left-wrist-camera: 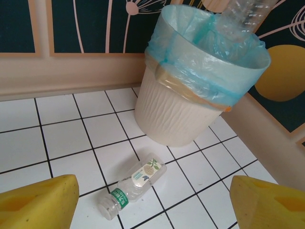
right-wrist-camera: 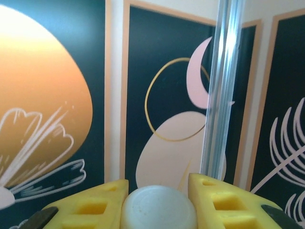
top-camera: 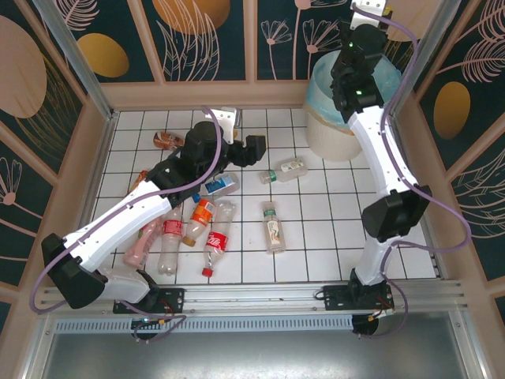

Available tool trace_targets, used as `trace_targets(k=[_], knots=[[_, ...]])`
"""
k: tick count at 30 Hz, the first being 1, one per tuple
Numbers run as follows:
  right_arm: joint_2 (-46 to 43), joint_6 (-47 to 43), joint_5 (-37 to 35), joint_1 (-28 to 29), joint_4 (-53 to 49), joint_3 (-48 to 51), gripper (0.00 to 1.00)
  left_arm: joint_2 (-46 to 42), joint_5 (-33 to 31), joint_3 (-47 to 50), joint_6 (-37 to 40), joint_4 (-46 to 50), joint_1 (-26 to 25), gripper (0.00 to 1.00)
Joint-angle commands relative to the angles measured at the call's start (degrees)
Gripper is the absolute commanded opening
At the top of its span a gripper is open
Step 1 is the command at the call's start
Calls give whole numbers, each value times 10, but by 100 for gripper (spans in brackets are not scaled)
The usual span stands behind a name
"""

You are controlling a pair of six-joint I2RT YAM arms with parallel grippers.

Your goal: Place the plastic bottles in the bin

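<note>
Top view: bin (top-camera: 331, 138) upper right, loose bottles (top-camera: 216, 239) on the desk (top-camera: 331, 237) lower left. Left wrist: left pincer (left-wrist-camera: 155, 186) released, empty; a held bottle (left-wrist-camera: 244, 19) hangs over the bin mouth, top right. Right wrist: right pincer (right-wrist-camera: 158, 191) clenched on that bottle; best centre it before letting go.

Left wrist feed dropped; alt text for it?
White bin lined with a blue bag stands on white tiles, a clear green-labelled bottle lying before it. A second clear bottle hangs over the bin's mouth; the yellow left fingers sit apart at the bottom corners.
</note>
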State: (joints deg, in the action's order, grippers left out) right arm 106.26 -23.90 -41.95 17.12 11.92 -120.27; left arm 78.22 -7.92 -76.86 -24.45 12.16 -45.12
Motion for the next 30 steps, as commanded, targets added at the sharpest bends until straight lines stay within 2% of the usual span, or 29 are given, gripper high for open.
trace_targets(k=[1, 9, 14, 17, 18, 19, 21, 22, 24, 30], knots=[[32, 9, -28, -5, -58, -39, 0, -12, 1, 15, -4, -20, -1, 83], [41, 51, -28, -8, -100, -12, 2, -24, -8, 51, -13, -32, -1, 83], [51, 101, -24, -16, -173, -10, 3, -24, -10, 62, -15, -34, -1, 83], [43, 130, -25, -17, -194, 24, 4, -24, -10, 70, -20, -39, -1, 84], [36, 136, -27, -18, -189, 42, 6, -24, -10, 72, -22, -41, -1, 84], [25, 132, -30, -14, -168, 64, 13, -24, -7, 74, -23, -42, -1, 83], [9, 138, -27, -13, -145, 93, 43, -22, -6, 74, -22, -40, -1, 84], [4, 141, -25, -15, -145, 98, 50, -22, -6, 74, -23, -39, -1, 84], [3, 144, -23, -15, -151, 96, 52, -21, -7, 74, -21, -38, -1, 84], [-1, 157, -9, -16, -177, 78, 51, -17, -12, 70, -17, -43, -1, 84]])
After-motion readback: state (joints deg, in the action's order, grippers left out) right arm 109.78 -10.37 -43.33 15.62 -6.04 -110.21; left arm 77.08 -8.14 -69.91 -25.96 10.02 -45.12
